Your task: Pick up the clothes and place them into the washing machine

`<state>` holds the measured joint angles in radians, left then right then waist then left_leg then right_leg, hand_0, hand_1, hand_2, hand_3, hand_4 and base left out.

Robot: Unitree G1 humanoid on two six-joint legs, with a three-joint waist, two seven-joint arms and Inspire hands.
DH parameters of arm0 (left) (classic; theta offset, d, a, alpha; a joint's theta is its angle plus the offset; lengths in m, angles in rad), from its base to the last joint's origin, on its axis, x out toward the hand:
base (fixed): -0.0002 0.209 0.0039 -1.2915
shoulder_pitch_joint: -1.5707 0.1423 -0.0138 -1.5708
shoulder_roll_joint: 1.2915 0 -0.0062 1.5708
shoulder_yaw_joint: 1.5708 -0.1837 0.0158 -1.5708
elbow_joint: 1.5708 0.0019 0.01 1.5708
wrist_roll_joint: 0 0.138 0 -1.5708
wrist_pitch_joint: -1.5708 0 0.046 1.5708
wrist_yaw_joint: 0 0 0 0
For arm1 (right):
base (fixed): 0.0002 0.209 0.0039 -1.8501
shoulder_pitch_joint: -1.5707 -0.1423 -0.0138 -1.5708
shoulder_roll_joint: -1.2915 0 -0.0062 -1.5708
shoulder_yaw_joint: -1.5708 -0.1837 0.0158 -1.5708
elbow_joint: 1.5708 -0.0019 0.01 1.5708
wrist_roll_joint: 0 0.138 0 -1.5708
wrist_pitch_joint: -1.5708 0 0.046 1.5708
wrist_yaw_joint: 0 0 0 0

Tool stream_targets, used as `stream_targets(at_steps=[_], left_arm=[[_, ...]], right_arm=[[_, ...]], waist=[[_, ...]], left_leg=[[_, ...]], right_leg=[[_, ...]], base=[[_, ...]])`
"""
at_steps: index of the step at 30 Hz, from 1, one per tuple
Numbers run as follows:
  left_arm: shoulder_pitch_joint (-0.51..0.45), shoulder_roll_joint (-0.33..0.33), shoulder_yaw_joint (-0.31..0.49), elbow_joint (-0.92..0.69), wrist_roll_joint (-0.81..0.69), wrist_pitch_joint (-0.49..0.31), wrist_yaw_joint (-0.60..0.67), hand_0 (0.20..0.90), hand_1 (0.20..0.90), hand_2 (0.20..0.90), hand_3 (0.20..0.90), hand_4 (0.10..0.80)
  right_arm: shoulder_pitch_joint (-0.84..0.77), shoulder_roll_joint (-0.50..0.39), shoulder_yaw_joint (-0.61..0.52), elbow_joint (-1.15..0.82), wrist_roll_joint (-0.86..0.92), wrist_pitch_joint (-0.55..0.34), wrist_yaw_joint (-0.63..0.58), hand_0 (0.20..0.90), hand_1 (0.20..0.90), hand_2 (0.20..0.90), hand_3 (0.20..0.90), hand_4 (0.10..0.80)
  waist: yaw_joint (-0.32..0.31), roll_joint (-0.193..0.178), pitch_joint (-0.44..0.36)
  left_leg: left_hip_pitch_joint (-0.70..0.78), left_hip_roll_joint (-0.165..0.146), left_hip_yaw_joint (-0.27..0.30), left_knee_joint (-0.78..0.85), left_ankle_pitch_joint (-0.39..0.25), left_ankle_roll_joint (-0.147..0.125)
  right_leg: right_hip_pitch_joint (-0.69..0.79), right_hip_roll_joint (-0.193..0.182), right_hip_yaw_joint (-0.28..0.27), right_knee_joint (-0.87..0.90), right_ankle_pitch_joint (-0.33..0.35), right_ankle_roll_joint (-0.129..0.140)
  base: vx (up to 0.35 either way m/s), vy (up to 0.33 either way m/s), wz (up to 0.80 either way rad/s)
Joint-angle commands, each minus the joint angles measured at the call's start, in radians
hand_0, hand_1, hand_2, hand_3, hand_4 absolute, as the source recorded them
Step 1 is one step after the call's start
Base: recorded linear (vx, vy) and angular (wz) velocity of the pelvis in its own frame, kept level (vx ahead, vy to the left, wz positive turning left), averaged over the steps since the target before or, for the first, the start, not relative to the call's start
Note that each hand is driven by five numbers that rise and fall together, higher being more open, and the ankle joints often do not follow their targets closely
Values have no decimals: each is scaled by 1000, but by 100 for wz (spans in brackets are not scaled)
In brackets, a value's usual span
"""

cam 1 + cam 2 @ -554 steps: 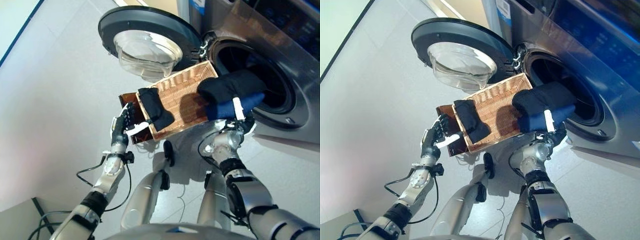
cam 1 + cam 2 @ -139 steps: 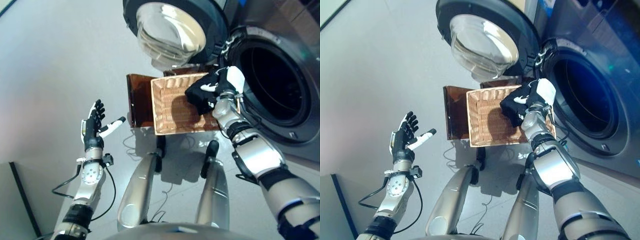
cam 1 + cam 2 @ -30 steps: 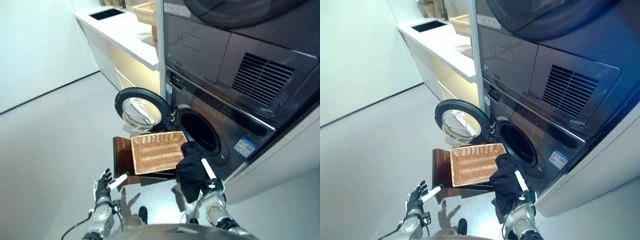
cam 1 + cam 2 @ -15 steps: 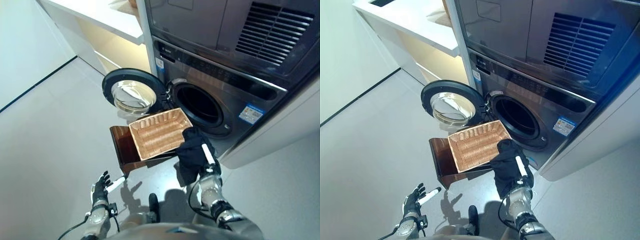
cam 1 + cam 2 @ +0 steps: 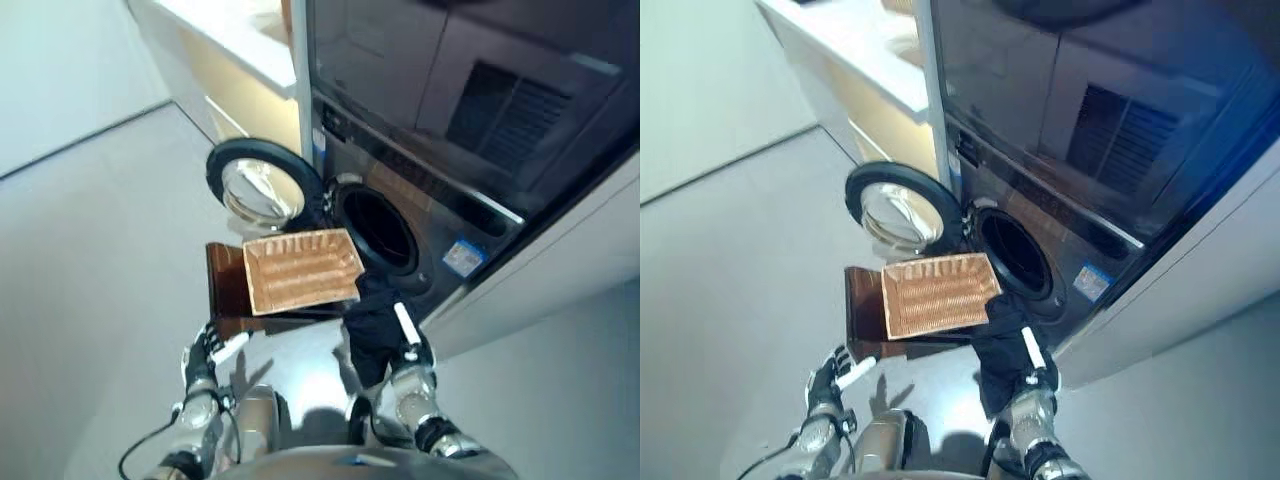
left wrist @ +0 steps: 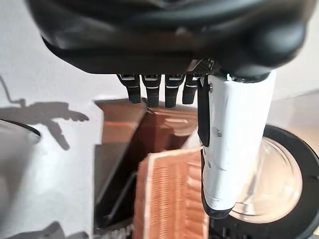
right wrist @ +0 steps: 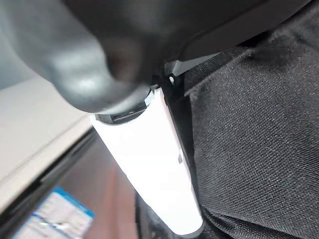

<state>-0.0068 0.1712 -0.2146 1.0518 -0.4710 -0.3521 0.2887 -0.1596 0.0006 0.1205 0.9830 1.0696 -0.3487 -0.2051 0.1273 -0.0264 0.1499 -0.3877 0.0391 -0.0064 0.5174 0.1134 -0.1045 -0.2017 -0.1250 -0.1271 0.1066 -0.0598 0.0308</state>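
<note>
My right hand (image 5: 407, 349) is shut on a black garment (image 5: 368, 330) and holds it up, just below and in front of the washing machine's drum opening (image 5: 376, 227). In the right wrist view the white-covered thumb (image 7: 149, 164) lies against the black cloth (image 7: 249, 139). The shallow wicker basket (image 5: 300, 270) rests on the dark brown box (image 5: 223, 290) beside the machine, with no clothes in it. My left hand (image 5: 205, 350) is open, with fingers (image 6: 152, 89) straight, low and just in front of the box.
The machine's round door (image 5: 255, 188) stands open to the left of the drum, behind the basket. A second appliance is stacked above the machine. A white counter (image 5: 855, 45) runs along the wall at the back left. Grey floor lies to the left.
The camera has moved, so the whole picture has shifted. My right hand still holds the black garment below the drum opening. My left hand now sits a little nearer the brown box.
</note>
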Motion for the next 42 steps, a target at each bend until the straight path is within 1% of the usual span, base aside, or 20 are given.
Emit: stream_targets(at_steps=[1, 3, 4, 5, 6, 7, 9, 11, 14, 17, 18, 19, 22, 24, 28, 33, 36, 39, 41, 42], left_arm=[[-51, 22, 37, -57, 5, -66, 33, 900, 900, 900, 900, 800], [-60, 19, 33, -42, 2, -65, 30, 900, 900, 900, 900, 800], [-55, 16, 28, -40, -2, -67, 32, 900, 900, 900, 900, 800], [-53, 16, 27, -35, 0, -64, 36, 900, 900, 900, 900, 800], [-72, 27, 23, -24, 0, -61, 39, 900, 900, 900, 900, 800], [-72, 34, 17, -42, 6, -58, 36, 900, 900, 900, 900, 800], [-86, 48, 10, -59, 18, -53, 29, 900, 900, 900, 900, 800], [-101, 58, 6, -58, 24, -56, 28, 900, 900, 900, 900, 800], [-128, 63, -4, -6, 42, -51, 42, 900, 900, 900, 900, 800], [-124, 64, 0, 16, 31, -54, 40, 900, 900, 900, 900, 800], [-124, 67, 7, 28, 23, -56, 41, 900, 900, 900, 900, 800], [-122, 66, 24, 55, 17, -52, 47, 900, 900, 900, 900, 800], [-104, 54, 41, 66, 6, -54, 45, 900, 900, 900, 900, 800], [-74, 37, 42, 49, -2, -55, 29, 900, 900, 900, 900, 800], [-47, 29, 33, -80, -23, -80, 21, 900, 900, 900, 900, 800], [-31, 36, 15, -250, 3, -102, 31, 900, 900, 900, 900, 800], [2, 42, 23, -309, 25, -113, 43, 900, 900, 900, 900, 800], [0, 63, 44, -412, 27, -135, 58, 900, 900, 900, 900, 800], [-3, 69, 66, -488, 14, -160, 71, 900, 900, 900, 900, 800], [-4, 69, 67, -490, 14, -159, 71, 900, 900, 900, 900, 800]], right_arm=[[-16, -51, 12, -128, -7, -54, 53, 200, 200, 200, 200, 300], [-7, -59, 20, -143, -27, -43, 53, 200, 200, 200, 200, 300], [-3, -59, 31, -140, -45, -40, 52, 200, 200, 200, 200, 300], [5, -54, 37, -142, -55, -37, 55, 200, 200, 200, 200, 300], [9, -51, 37, -142, -59, -43, 58, 200, 200, 200, 200, 300], [10, -44, 34, -145, -51, -43, 66, 200, 200, 200, 200, 300], [-19, -40, 34, -134, -38, -41, 77, 200, 200, 200, 200, 300], [-40, -39, 38, -126, -30, -41, 82, 200, 200, 200, 200, 300], [-53, -39, 14, -98, -21, -36, 78, 200, 200, 200, 200, 300], [-59, -35, -1, -92, -19, -29, 71, 200, 200, 200, 200, 300], [-54, -35, -3, -87, -26, -26, 69, 200, 200, 200, 200, 300], [-43, -26, -5, -81, -37, -16, 69, 200, 200, 200, 200, 300], [-9, -22, -1, -98, -51, -10, 66, 200, 200, 200, 200, 300], [30, -22, -2, -135, -55, -3, 73, 200, 200, 200, 200, 300], [58, -27, 14, -207, -43, -25, 59, 200, 200, 200, 200, 300], [46, -59, -10, -243, -39, -58, 38, 200, 200, 200, 200, 300], [2, -68, -21, -239, -40, -74, 28, 200, 200, 200, 200, 300], [-96, -72, -7, -252, -38, -93, 13, 200, 200, 200, 200, 300], [-166, -82, 13, -256, -51, -102, -6, 200, 200, 200, 200, 300], [-169, -82, 12, -255, -51, -101, -6, 200, 200, 200, 200, 300]], waist=[[14, 65, -55], [14, 76, -84], [20, 77, -92], [22, 71, -98], [11, 55, -92], [9, 46, -82], [-9, 66, -54], [-29, 98, -31], [-37, 96, -28], [-44, 87, -35], [-39, 75, -42], [-16, 42, -57], [-4, 21, -72], [-7, 12, -98], [-22, 15, -112], [-40, 40, -103], [-35, 61, -113], [-15, 83, -45], [23, 93, -3], [25, 92, -5]], left_leg=[[-18, 41, 23, -296, 28, 32], [50, 27, 69, -505, 57, 32], [96, -2, 37, -557, 61, 45], [99, -16, 18, -530, 51, 56], [105, -28, 42, -493, 18, 73], [116, -48, 43, -468, -9, 101], [170, -70, 29, -491, -25, 140], [205, -58, 20, -513, -13, 149], [250, -55, 17, -564, 1, 127], [273, -51, -3, -578, -7, 114], [282, -48, -6, -579, -27, 105], [290, -49, -2, -573, -54, 92], [298, -41, -14, -568, -60, 83], [316, -32, -9, -591, -64, 71], [298, -15, -19, -592, -60, 49], [257, -20, -4, -587, -43, 43], [253, -29, 1, -597, -58, 56], [206, -40, 20, -568, -73, 83], [158, -41, 44, -540, -81, 88], [152, -41, 45, -537, -81, 88]], right_leg=[[207, -12, 61, -149, 40, 32], [248, -6, 63, -163, 9, 52], [252, -10, 69, -142, -6, 57], [252, -13, 69, -90, -21, 60], [250, -25, 62, 7, -41, 67], [214, -34, 76, 139, -7, 75], [76, -13, 112, 368, 82, 84], [-19, 39, 131, 479, 111, 83], [-20, -16, 28, 325, 81, 73], [9, -26, 17, 174, 82, 75], [18, -43, 14, 55, 95, 81], [60, -85, -11, -75, 155, 98], [101, -82, 3, -121, 178, 106], [132, -79, -22, -171, 188, 111], [144, -61, -44, -193, 170, 100], [143, -83, -93, -194, 164, 106], [120, -90, -74, -187, 162, 112], [-25, -109, -45, -18, 136, 107], [-121, -143, -99, 40, 158, 115], [-128, -144, -97, 43, 158, 116]], base=[[470, 189, -99], [412, 160, -14], [398, 164, 55], [371, 155, 21], [338, 166, -22], [273, 175, -54], [230, 219, -55], [182, 161, -30], [230, -19, 16], [157, -90, 29], [167, -228, 28], [164, -226, 16], [134, -172, 1], [130, -98, 5], [47, -97, 14], [10, 6, 37], [69, 85, 12], [-157, 145, -45], [-197, 131, -47], [-121, 59, -51]])
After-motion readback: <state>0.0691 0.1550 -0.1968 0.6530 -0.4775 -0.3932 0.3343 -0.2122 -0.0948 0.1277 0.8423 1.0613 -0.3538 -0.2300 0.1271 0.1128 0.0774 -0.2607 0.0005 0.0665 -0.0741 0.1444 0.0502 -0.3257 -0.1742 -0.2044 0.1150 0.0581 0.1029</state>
